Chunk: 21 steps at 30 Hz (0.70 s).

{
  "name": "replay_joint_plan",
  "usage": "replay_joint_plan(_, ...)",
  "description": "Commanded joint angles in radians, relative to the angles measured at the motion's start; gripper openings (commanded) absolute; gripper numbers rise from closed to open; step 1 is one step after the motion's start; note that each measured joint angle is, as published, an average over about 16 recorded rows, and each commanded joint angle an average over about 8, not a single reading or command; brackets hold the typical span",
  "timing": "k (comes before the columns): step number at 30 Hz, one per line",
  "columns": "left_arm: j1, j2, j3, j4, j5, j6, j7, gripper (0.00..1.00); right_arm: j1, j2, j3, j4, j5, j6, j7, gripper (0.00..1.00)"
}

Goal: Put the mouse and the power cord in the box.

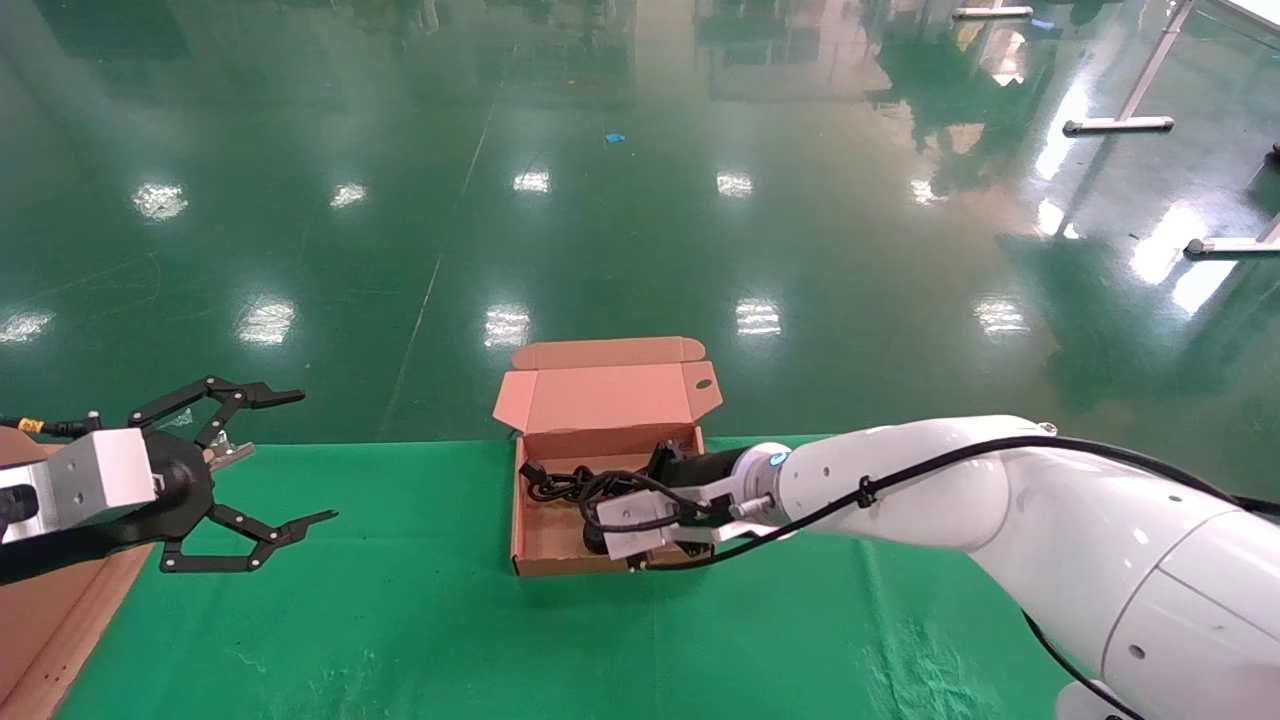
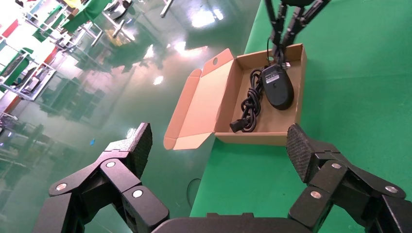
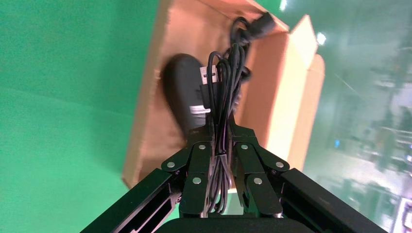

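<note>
The brown box (image 1: 516, 520) stands open on the green table, lid (image 1: 610, 395) leaning back. Inside lies the coiled power cord (image 2: 250, 104), along the side by the lid. The black mouse (image 2: 278, 87) rests beside it, white label up. My right gripper (image 3: 221, 128) hangs over the box, shut on the bundled thin mouse cable (image 3: 221, 87), with its USB plug (image 3: 210, 75) sticking out past the fingertips. In the head view the right arm hides most of the mouse. My left gripper (image 1: 315, 457) hovers open and empty at the table's left end, well away from the box.
A brown cardboard sheet (image 1: 40, 620) lies at the table's left edge under my left arm. The box sits at the table's far edge, with shiny green floor beyond. White metal frame legs (image 1: 1120, 125) stand far off at the back right.
</note>
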Motion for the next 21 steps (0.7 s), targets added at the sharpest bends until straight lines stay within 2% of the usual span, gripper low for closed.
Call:
replay_joint_plan(1, -0.002, 0.001, 0.001, 0.004, 0.001, 0.002, 0.002, 1.00, 0.002, 0.000, -0.006, 0.002, -0.007, 0.022, 0.003, 0.02)
replay_joint_plan(9, -0.006, 0.004, 0.002, 0.015, 0.002, 0.006, 0.006, 1.00, -0.023, -0.002, -0.026, -0.052, -0.013, 0.103, 0.116, 1.00)
replay_joint_plan(14, -0.007, 0.004, 0.002, 0.017, 0.002, 0.007, 0.007, 1.00, -0.037, -0.003, -0.042, -0.070, -0.014, 0.107, 0.142, 1.00)
replay_joint_plan(21, -0.007, 0.004, 0.002, 0.017, 0.002, 0.007, 0.007, 1.00, -0.035, -0.004, -0.037, -0.060, -0.013, 0.098, 0.132, 1.00)
